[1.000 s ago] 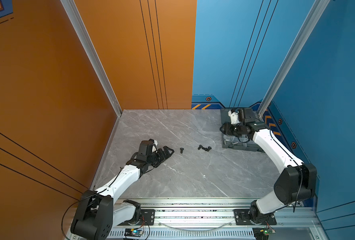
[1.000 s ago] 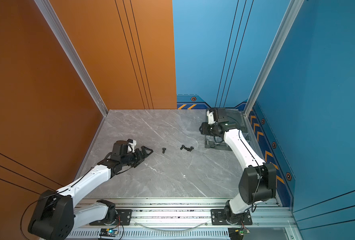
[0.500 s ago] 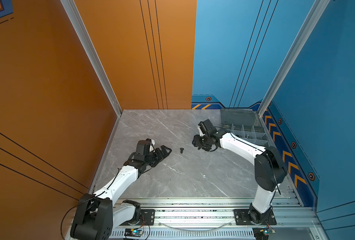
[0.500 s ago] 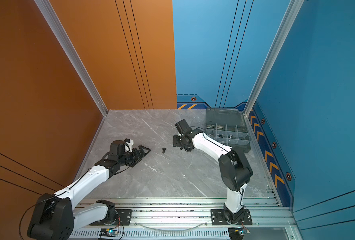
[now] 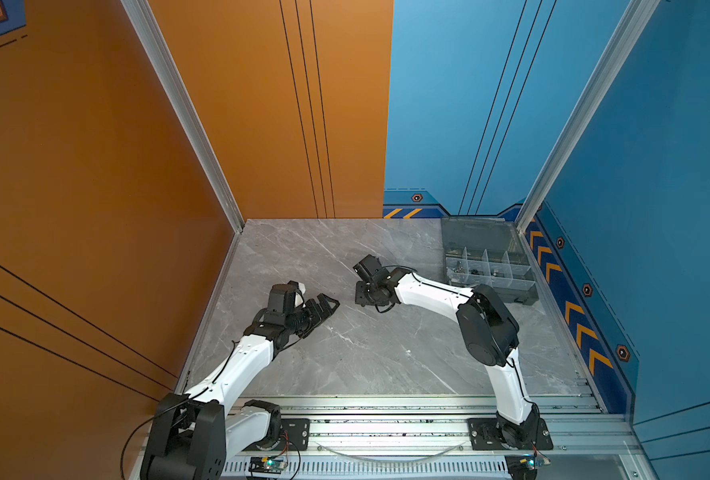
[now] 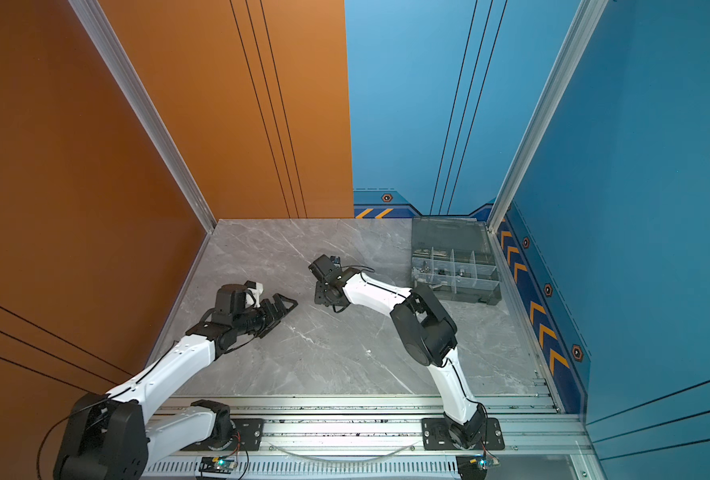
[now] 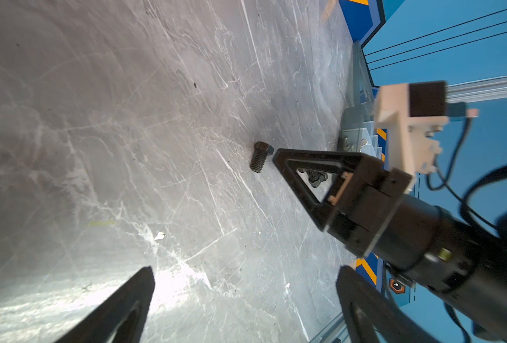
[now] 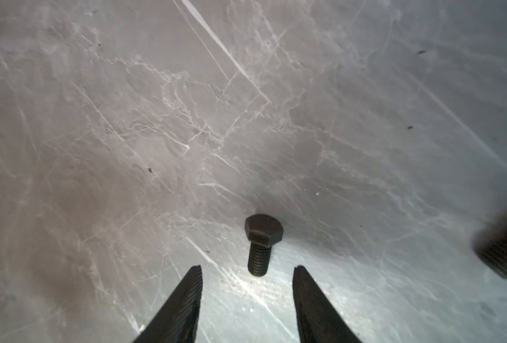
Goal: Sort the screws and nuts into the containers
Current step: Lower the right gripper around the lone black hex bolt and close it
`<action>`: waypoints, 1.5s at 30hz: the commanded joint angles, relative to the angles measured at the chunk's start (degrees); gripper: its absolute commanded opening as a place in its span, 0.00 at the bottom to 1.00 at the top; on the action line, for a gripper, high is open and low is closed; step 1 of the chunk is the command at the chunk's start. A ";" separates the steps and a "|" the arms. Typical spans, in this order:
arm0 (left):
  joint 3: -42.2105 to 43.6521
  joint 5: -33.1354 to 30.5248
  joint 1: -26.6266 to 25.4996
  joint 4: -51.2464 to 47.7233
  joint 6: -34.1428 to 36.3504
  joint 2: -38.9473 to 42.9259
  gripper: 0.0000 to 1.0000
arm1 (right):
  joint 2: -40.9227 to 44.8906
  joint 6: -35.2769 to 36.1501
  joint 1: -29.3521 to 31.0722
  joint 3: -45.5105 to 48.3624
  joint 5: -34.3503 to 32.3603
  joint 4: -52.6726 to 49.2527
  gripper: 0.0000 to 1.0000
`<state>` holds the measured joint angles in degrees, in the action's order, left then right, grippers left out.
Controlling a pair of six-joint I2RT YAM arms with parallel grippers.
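Grey veined marble tabletop is seen in both top views, and the two arms are mounted at its near edge. Toward 9 o'clock of the table the left gripper is held low over the surface, aimed toward 2 o'clock. In the left wrist view its black fingers are spread wide, with nothing gripped between them.

Just beyond, near the table's middle, the right gripper is pointed down at the marble. In the right wrist view its ribbed black fingertips are set partly apart and nothing is clamped. A short matte black hex-head bolt lies flat on the table just ahead of the gap, its threaded end turned toward the jaws and clear of both tips. A second dark bolt, blurred, lies well to one side. In both top views the bolts are hidden by the gripper.

Farthest off, at 2 o'clock, a smoky-grey translucent plastic organiser box is set against the right wall, with its hinged lid laid open toward 12 o'clock. Small silver and dark pieces are held in its compartments, but they are too small to be told apart.
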<state>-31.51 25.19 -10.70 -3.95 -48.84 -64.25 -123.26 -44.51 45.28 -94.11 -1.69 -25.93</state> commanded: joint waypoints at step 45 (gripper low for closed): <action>4.51 3.51 3.93 0.37 0.59 4.31 0.98 | -10.33 2.94 0.57 -8.20 -5.36 -7.28 0.15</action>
<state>-27.73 27.35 -7.16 -4.03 -48.86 -60.80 -131.02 -42.19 46.06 -101.95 -6.31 -29.54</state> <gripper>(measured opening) 0.976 0.248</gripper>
